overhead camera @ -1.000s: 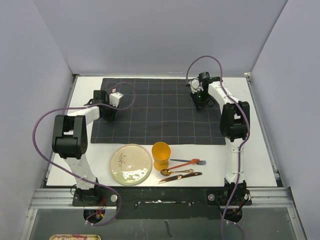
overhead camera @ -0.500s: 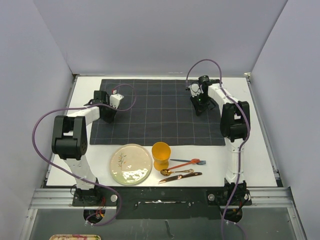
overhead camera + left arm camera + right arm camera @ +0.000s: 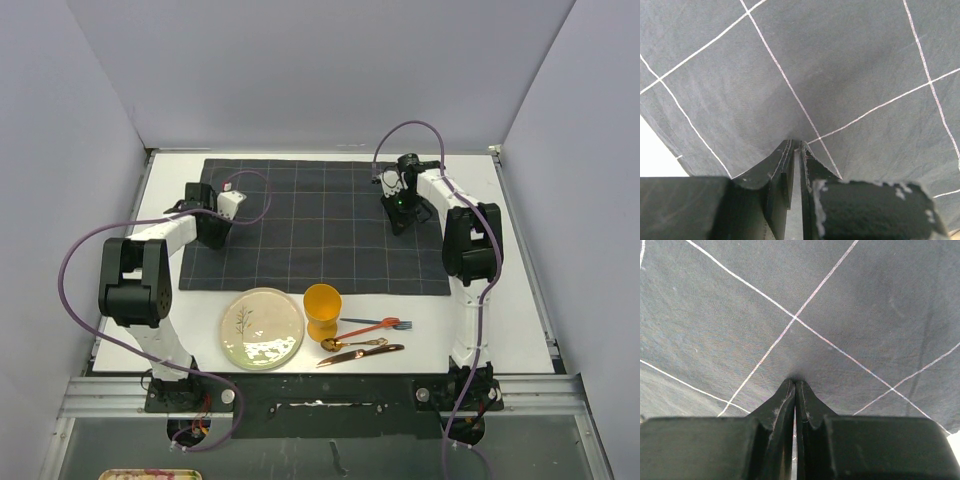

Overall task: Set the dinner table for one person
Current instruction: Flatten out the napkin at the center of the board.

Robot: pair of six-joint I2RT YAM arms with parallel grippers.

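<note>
A dark grey cloth [image 3: 320,225] with a thin light grid lies spread on the white dinner table [image 3: 520,300]. My left gripper [image 3: 212,228] is down on the cloth's left part. In the left wrist view the left gripper [image 3: 796,142] is shut, pinching a small pucker of the cloth [image 3: 840,75], with bare table [image 3: 655,155] at the lower left. My right gripper [image 3: 400,218] is down on the cloth's right part. In the right wrist view the right gripper [image 3: 794,381] is shut on a pinch of the cloth [image 3: 865,300].
Near the front edge, below the cloth, sit a pale plate [image 3: 262,328], an orange cup [image 3: 322,310], a grey fork, a red utensil [image 3: 375,324], a gold spoon [image 3: 352,343] and a knife [image 3: 360,353]. A metal rail [image 3: 320,385] runs along the near edge. Grey walls surround the table.
The left jaws have narrowed onto the cloth. Both grippers and the cloth have shifted slightly toward the near edge. The dishes have not moved.
</note>
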